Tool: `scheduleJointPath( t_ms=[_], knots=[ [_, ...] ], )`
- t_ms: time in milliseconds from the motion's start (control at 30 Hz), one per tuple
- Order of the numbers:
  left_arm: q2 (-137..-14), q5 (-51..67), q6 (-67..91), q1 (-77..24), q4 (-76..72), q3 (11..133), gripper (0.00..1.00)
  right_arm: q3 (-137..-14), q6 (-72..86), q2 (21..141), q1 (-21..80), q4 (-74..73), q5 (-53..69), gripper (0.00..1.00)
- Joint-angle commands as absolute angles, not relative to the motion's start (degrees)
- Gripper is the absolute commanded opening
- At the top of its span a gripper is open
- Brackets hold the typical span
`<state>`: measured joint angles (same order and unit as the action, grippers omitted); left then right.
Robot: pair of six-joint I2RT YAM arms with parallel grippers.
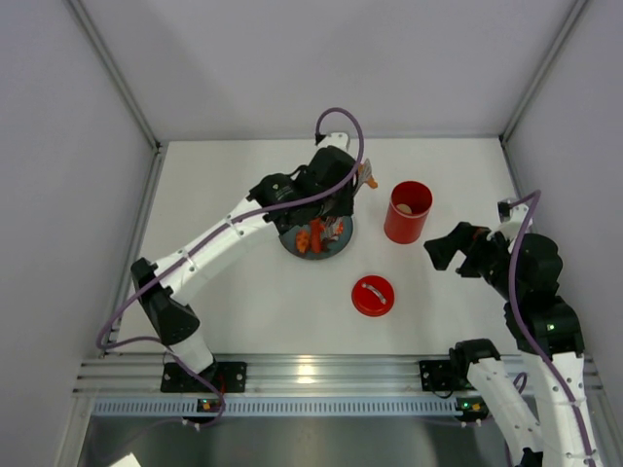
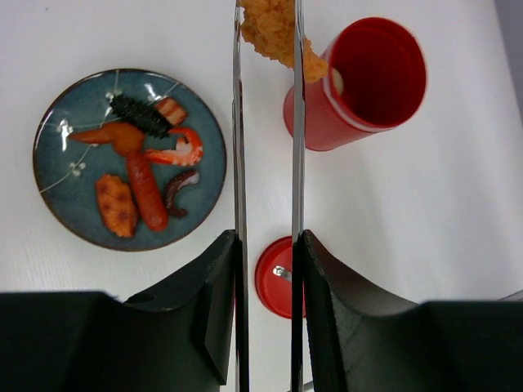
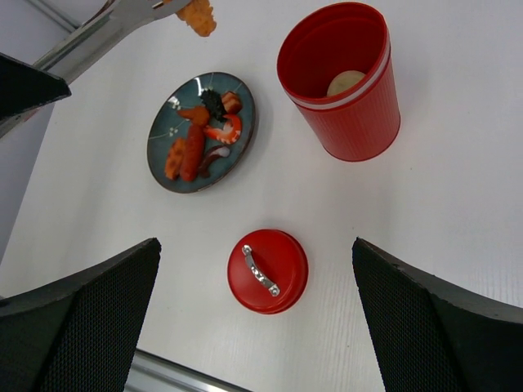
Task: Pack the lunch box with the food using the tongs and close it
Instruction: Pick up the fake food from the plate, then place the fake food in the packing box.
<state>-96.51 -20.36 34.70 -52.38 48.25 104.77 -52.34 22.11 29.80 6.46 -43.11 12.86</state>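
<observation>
Tongs [image 2: 238, 147] sit clamped in the narrowed jaws of the left gripper [image 2: 268, 238], tips ahead pinching a breaded fried piece [image 2: 270, 28] beside the lunch box [image 2: 315, 122] rim; likely light and crumbly, so squeeze gently. Right gripper [image 1: 440, 251] gapes empty.

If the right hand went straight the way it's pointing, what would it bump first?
Probably the red lunch box or the left hand beyond it: the open right hand points mostly level, well above the lid, though depth is hard to judge.
</observation>
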Motion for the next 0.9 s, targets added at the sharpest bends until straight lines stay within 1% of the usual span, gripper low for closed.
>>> scheduleJointPath(
  t_ms=[0, 167, 633, 733, 767, 800, 867],
  knots=[
    [-99.0, -19.8, 33.0, -54.1, 46.4, 110.6, 0.18, -55.7, 21.0, 30.5, 5.9, -43.1, 11.5, 1.00],
    [-102.6, -18.3, 32.0, -55.6, 45.2, 115.9, 0.19, -56.9, 20.7, 30.5, 5.9, -44.1, 10.5, 0.99],
    [-108.8, -14.9, 30.5, -57.3, 38.8, 116.5, 0.20, -57.8, 20.0, 30.0, 5.9, -45.8, 9.2, 0.99],
    [-109.5, -14.6, 30.3, -57.3, 38.9, 116.5, 0.24, -57.5, 20.1, 29.9, 6.0, -45.5, 9.2, 0.99],
    [-109.6, -14.5, 30.3, -57.2, 39.1, 116.5, 0.25, -57.1, 20.2, 29.8, 5.9, -45.5, 9.2, 0.99],
    [-109.8, -14.5, 30.3, -57.3, 39.3, 116.5, 0.29, -57.0, 20.2, 29.8, 5.9, -45.4, 9.3, 0.99],
    [-110.0, -14.4, 30.2, -57.2, 39.3, 116.5, 0.32, -56.7, 20.2, 29.7, 5.9, -45.4, 9.3, 0.99]
  ],
)
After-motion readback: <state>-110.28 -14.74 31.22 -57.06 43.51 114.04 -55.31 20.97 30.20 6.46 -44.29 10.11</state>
